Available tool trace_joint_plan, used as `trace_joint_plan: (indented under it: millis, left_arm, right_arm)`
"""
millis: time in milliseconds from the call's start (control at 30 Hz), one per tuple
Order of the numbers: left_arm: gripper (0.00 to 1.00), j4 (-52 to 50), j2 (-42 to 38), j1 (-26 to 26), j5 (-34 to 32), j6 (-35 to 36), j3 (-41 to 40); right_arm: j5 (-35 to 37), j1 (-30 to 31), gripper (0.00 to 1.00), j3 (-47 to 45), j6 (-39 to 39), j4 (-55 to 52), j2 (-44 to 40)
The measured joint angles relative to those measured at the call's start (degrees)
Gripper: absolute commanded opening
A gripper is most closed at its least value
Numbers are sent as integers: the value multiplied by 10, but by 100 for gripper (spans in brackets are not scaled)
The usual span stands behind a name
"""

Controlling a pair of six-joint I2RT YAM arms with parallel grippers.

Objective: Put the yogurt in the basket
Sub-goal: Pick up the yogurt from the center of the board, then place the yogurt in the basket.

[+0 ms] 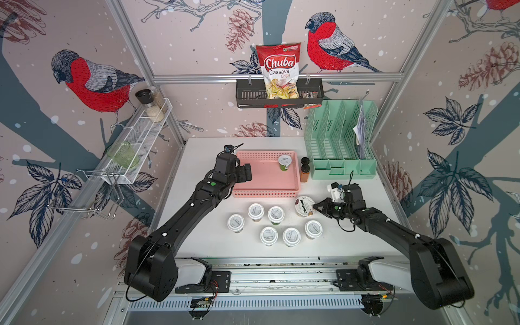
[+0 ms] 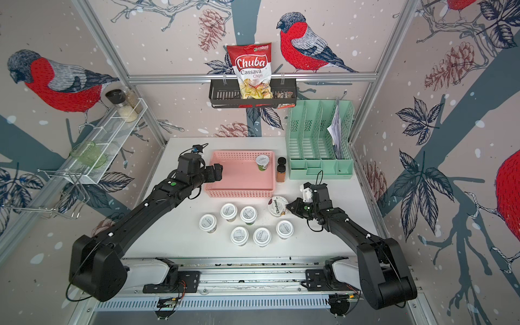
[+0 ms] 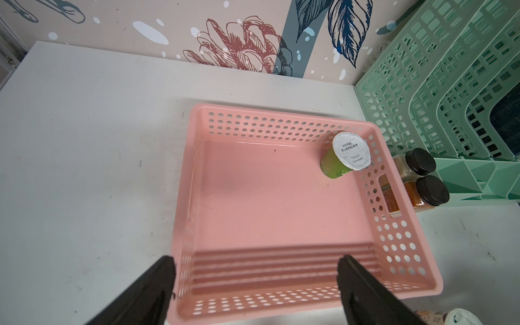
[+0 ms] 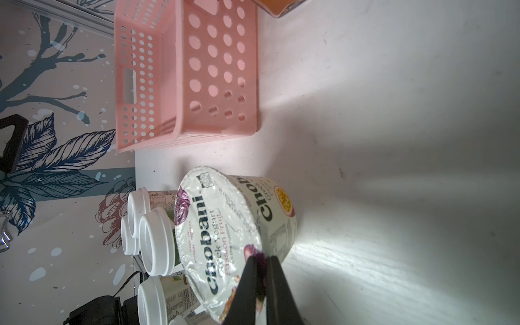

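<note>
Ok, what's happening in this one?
Two robot arms are loading yogurt into the pink basket. The right claw is pinched shut on the lid rim of the Chobani cup, which sits on the table near the basket. The left claw hangs open over the basket's edge, holding nothing. One small cup stands inside; six more cups wait on the table.
</note>
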Motion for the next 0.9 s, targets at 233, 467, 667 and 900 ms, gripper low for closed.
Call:
trace_joint_plan:
  millis: [233, 467, 667, 900]
  left_arm:
    - [93, 0, 1, -3, -4, 0, 0]
    - [93, -1, 1, -3, -11, 0, 3]
    - [93, -10, 1, -4, -38, -1, 14]
    - [95, -25, -8, -4, -89, -2, 18]
  right_arm:
    - [0, -1, 9, 16, -2, -24, -25]
    - [6, -1, 10, 78, -16, -102, -60]
    - [21, 29, 9, 167, -16, -145, -31]
    - [36, 78, 7, 314, -23, -167, 109]
